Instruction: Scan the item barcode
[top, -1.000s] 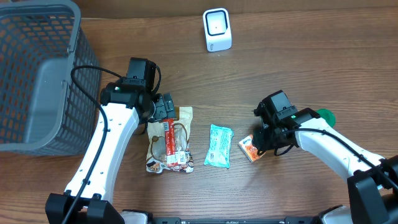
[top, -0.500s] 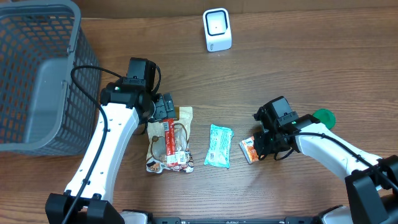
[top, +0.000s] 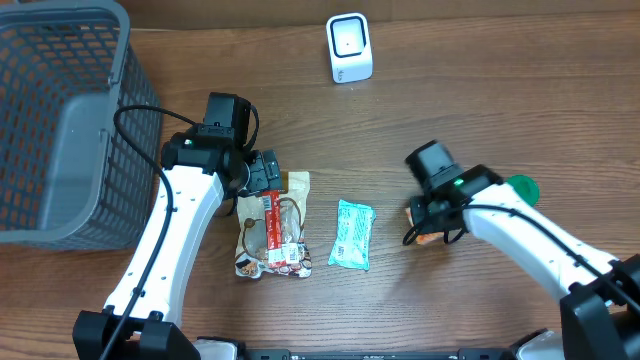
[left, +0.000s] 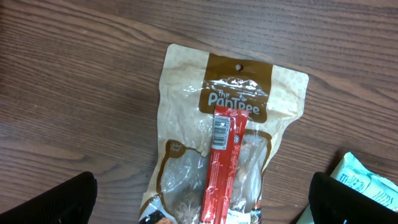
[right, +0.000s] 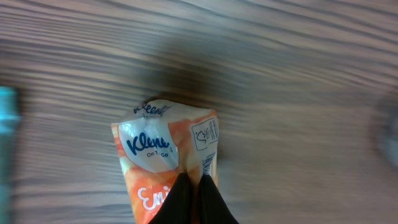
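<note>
- The right pincer (right: 193, 202), partly open a second ago, is now fully closed, pinching one end of the orange tissue pack (right: 158, 155).
- The pack has slid away from the teal packet (top: 351, 234) and sits under the wrist, seemingly just clear of the surface (top: 450, 120).
- The left pincer (left: 202, 205) hangs wide open and empty over the snack bag (left: 186, 81).
- The grasp looks done; the white scanner (top: 350, 47) is well apart, so carrying comes next.

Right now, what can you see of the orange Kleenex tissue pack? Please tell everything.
The tissue pack is a soft packet in shiny orange and white film, printed Kleenex in blue. The right gripper has its fingers shut on its near edge. The wooden table lies behind it; whether they touch I cannot tell.
</note>
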